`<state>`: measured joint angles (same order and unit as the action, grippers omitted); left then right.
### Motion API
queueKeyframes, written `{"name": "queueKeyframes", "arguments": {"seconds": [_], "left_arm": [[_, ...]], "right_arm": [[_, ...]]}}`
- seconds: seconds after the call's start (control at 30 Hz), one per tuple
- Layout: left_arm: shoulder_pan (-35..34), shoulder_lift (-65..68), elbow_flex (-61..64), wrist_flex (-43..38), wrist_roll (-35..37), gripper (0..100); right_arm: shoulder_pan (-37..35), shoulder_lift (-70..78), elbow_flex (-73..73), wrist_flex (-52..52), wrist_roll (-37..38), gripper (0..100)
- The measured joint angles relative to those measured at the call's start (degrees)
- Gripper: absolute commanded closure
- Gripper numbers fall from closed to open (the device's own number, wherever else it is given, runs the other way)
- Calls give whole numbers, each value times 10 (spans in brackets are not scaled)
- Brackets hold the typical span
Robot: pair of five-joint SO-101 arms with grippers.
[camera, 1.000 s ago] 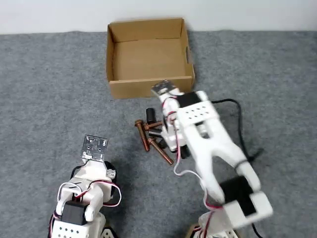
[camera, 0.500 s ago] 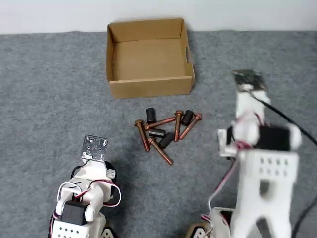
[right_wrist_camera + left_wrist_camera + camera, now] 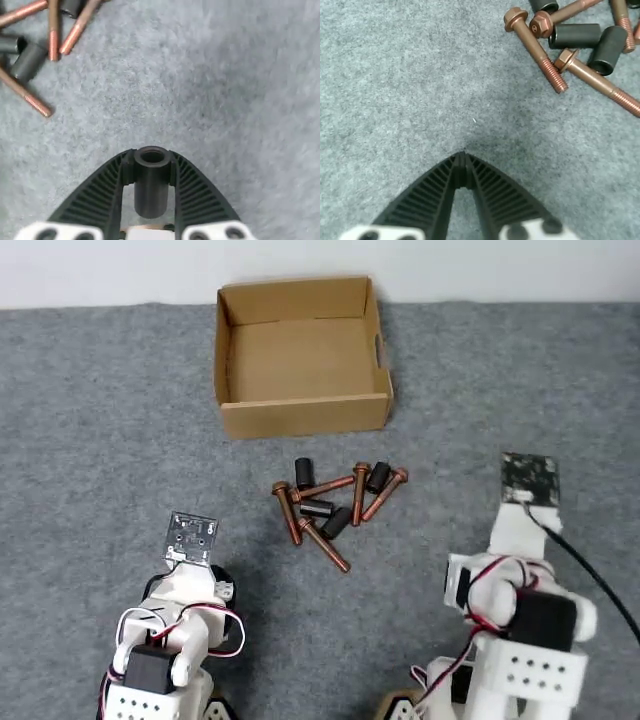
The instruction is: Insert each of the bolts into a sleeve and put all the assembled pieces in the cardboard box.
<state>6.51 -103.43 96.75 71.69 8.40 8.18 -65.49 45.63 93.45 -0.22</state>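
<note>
**Operator:** What has just changed?

**Arms:** A second ago my right gripper was out over the heap. It has swung back to the table's near right corner, jaws clamped on one black sleeve, its open end at my fingertips. (The pick looks done to me, and what that sleeve lacks now is a bolt.) My left gripper hasn't stirred from the near edge, jaws pressed together on nothing.

**Operator:** And round about?

**Arms:** Five copper bolts and four more sleeves lie mid-table, just in front of the cardboard box, which stands empty toward the far edge. The bolts cross one another and touch the sleeves, so lifting a single one cleanly may be awkward. My right arm's cable trails toward the right edge.
</note>
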Motion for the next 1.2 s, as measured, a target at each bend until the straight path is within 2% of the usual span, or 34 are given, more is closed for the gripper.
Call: {"name": "queueKeyframes", "arguments": {"seconds": [0.17,0.7,0.77,0.93,1.2], "left_arm": [[0,0,0,0,0,994],[15,0,0,0,-4,992],[15,0,0,0,-24,992],[-8,0,-3,-33,-149,992],[-56,0,-106,-63,-171,994]], "right_arm": [[-1,-51,30,0,-74,991],[-2,-250,125,-29,-83,991],[-2,-266,147,-39,-83,991],[1,-292,151,-42,-83,991],[32,-299,162,-42,-83,991]]}}
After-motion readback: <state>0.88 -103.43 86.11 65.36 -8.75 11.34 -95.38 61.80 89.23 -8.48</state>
